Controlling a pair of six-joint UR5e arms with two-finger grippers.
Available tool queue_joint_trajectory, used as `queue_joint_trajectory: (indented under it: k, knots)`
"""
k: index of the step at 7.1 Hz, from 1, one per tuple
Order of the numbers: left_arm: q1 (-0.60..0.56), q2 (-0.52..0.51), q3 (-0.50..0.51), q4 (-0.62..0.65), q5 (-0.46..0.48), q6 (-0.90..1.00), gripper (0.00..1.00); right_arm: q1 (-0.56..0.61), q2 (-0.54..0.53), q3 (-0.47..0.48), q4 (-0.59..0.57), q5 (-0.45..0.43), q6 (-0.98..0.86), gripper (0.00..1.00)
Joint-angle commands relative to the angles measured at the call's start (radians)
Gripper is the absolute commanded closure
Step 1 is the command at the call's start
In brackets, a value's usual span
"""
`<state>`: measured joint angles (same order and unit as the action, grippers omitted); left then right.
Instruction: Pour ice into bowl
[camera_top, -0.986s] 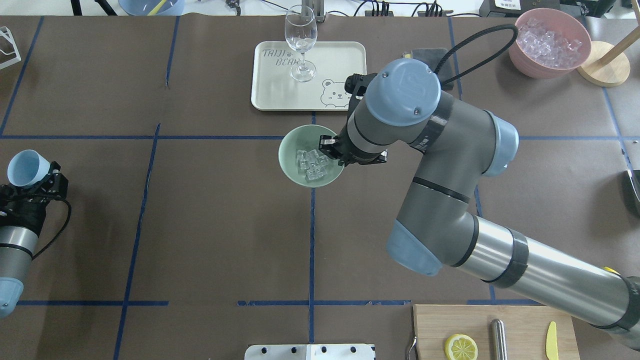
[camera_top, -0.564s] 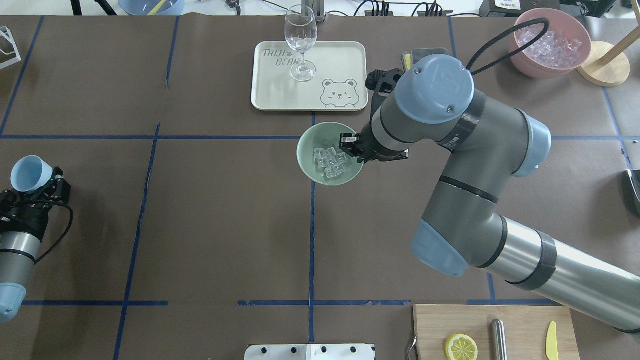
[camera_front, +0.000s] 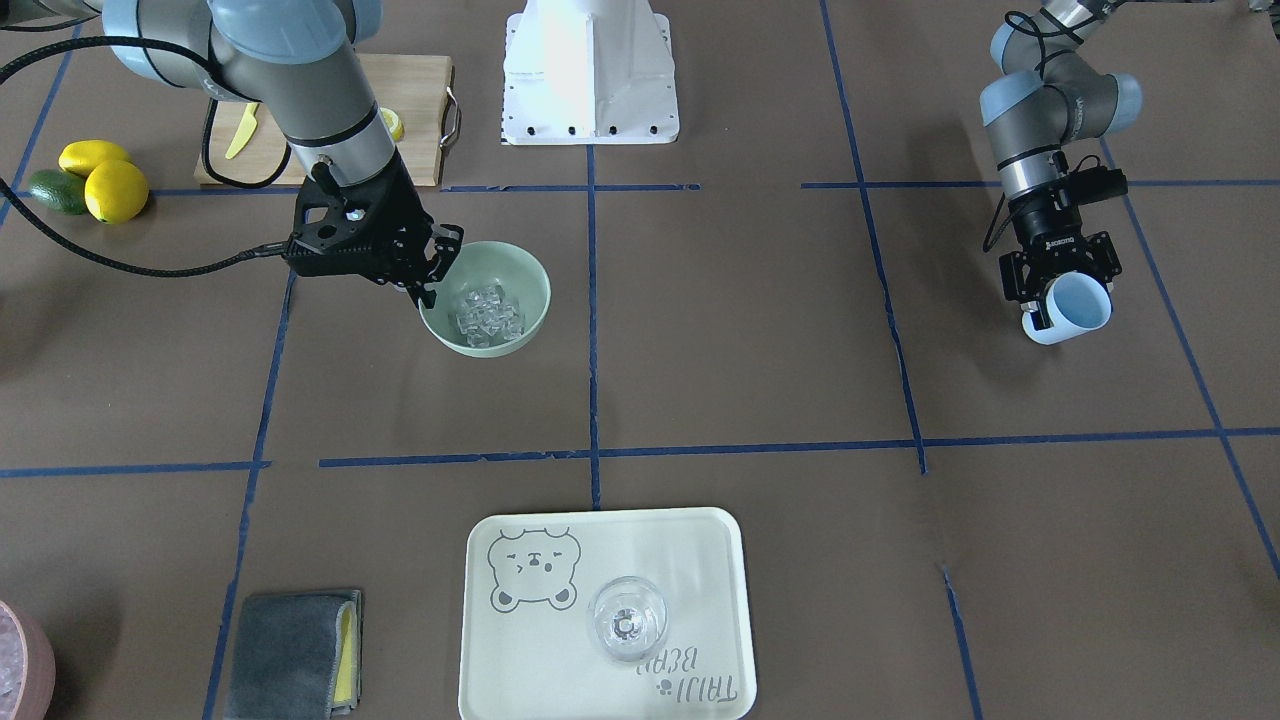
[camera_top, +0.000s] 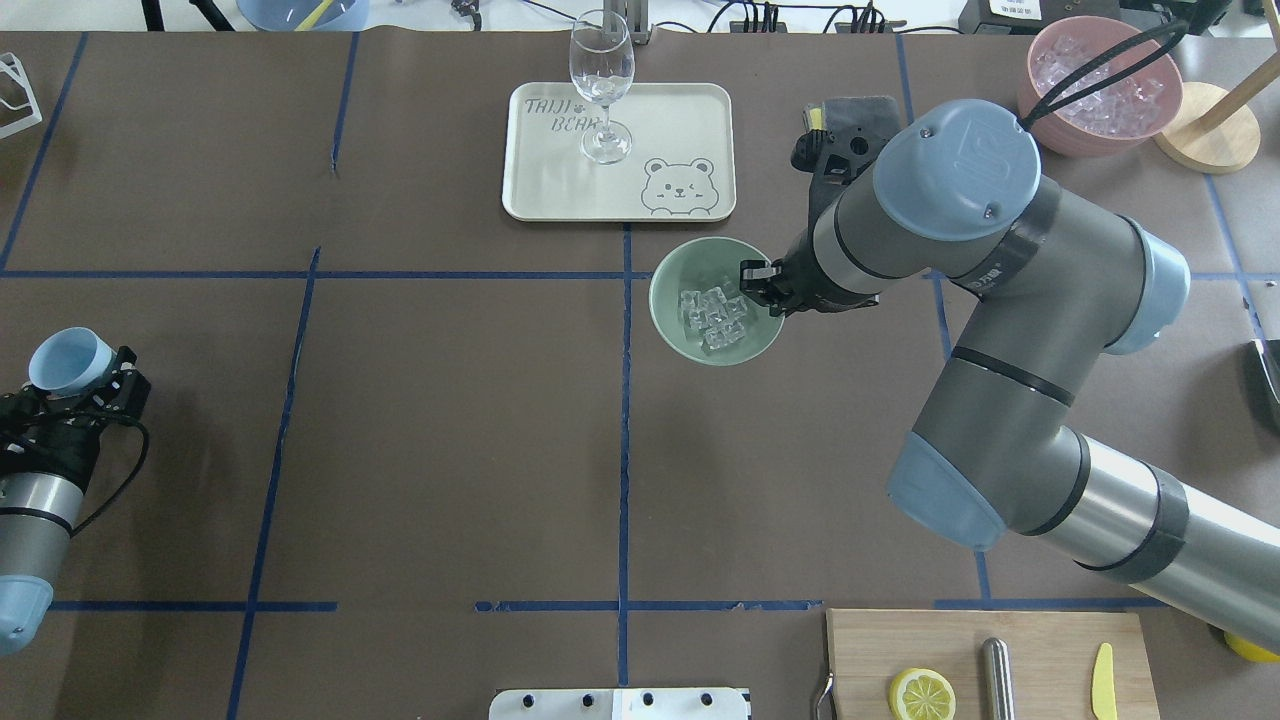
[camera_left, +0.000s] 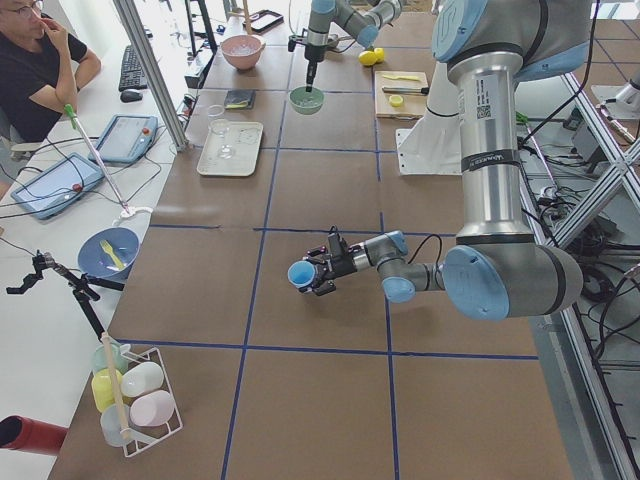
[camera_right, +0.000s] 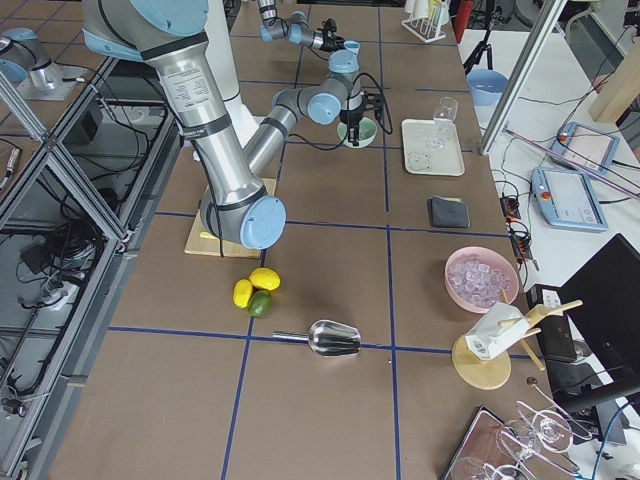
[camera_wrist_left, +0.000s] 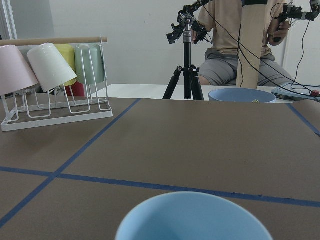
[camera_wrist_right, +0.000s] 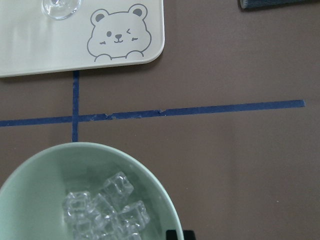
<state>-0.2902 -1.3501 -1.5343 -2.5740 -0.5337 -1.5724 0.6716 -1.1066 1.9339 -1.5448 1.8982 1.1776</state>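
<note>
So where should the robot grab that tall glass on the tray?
Probably by the thin stem, coming in level from the side. The glass stands upright on the tray. Its round top is wide and curved, while the stem below is straight and narrow enough to pinch. From above there is only the open mouth, which gives little to hold.

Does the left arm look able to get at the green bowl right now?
Probably not: the left gripper is open around the blue cup far from it, and the right gripper is clamped on the rim of the bowl.
</note>
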Motion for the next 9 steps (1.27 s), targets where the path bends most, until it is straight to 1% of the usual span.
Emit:
queue_joint_trajectory:
  k: [1, 3, 4, 5, 6, 7, 8, 9]
  knots:
    - [-0.007, 0.024, -0.041, -0.003, -0.002, 0.050, 0.00, 0.011, -0.080, 0.036, 0.011, -0.001, -0.048, 1.00]
    - [-0.010, 0.097, -0.153, -0.005, -0.005, 0.104, 0.00, 0.014, -0.114, 0.042, 0.012, -0.001, -0.058, 1.00]
    - [-0.015, 0.104, -0.182, -0.005, -0.005, 0.142, 0.00, 0.014, -0.149, 0.054, 0.015, -0.004, -0.073, 1.00]
    - [-0.018, 0.106, -0.231, -0.005, -0.006, 0.184, 0.00, 0.014, -0.207, 0.086, 0.017, -0.007, -0.103, 1.00]
    - [-0.038, 0.108, -0.287, -0.005, -0.015, 0.269, 0.00, 0.022, -0.254, 0.103, 0.017, -0.008, -0.133, 1.00]
    - [-0.114, 0.106, -0.346, -0.006, -0.111, 0.401, 0.00, 0.040, -0.304, 0.109, 0.034, -0.010, -0.160, 1.00]
    - [-0.177, 0.101, -0.365, -0.006, -0.150, 0.505, 0.00, 0.058, -0.425, 0.109, 0.177, -0.008, -0.197, 1.00]
    - [-0.237, 0.091, -0.388, -0.008, -0.211, 0.575, 0.00, 0.103, -0.540, 0.082, 0.339, 0.011, -0.217, 1.00]
